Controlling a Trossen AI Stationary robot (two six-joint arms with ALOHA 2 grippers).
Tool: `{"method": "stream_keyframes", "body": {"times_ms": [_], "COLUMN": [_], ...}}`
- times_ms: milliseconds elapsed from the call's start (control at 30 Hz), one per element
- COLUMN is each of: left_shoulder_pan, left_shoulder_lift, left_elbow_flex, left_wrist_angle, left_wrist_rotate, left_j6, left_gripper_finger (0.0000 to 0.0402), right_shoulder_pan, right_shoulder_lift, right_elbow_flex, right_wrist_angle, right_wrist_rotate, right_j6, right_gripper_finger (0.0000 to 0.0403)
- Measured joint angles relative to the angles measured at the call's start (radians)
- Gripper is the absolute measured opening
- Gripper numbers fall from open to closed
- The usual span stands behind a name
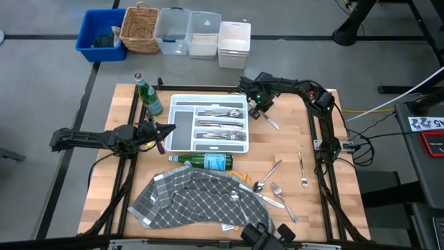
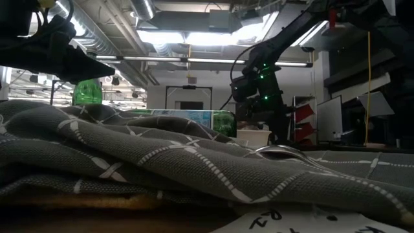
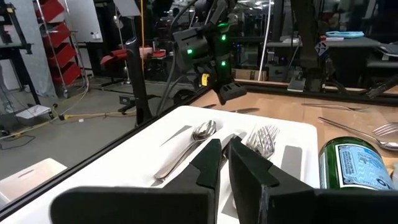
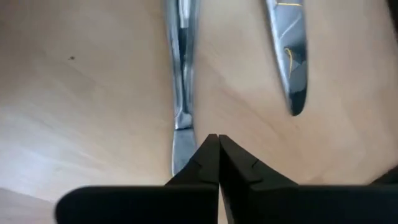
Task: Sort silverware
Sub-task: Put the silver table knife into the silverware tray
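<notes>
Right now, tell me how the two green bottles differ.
The bottle by the tray's far left corner stands upright, capped end up; the bottle near the cloth lies on its side. The first sits beside the white tray, the second below it, touching the grey cloth. Both are green glass.

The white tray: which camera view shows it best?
The high view: the whole white tray shows from above, with its compartments and the silverware in them. The left wrist view shows only one part of it, seen at a slant. The low view shows it barely, and the right wrist view not at all.
</notes>
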Motion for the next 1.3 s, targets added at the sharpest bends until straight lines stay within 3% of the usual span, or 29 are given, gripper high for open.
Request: {"method": "stream_keyframes", "body": {"times_ms": [300,700,1300], "left_shoulder_pan": [0.000,0.000,0.000], "left_shoulder_lift": [0.000,0.000,0.000], "left_elbow_flex": [0.000,0.000,0.000], "left_wrist_angle": [0.000,0.000,0.000], "left_wrist_rotate": [0.000,0.000,0.001], "left_j6": [-0.003,-0.004,-0.026], "left_gripper_finger": [0.0021,0.0021,0.0021], "right_shoulder_pan": [0.000,0.000,0.000], "right_shoulder_lift": [-0.002,-0.004,-0.020], "right_elbow_flex": [0.002,-0.035,-0.130], "right_wrist_angle": [0.021,0.088,0.139], "right_wrist_rotate": [0.000,-0.051,-0.050], "right_j6": [0.052,0.053,-0.023], "right_gripper_finger": [0.0034,0.0137,0.0143]}}
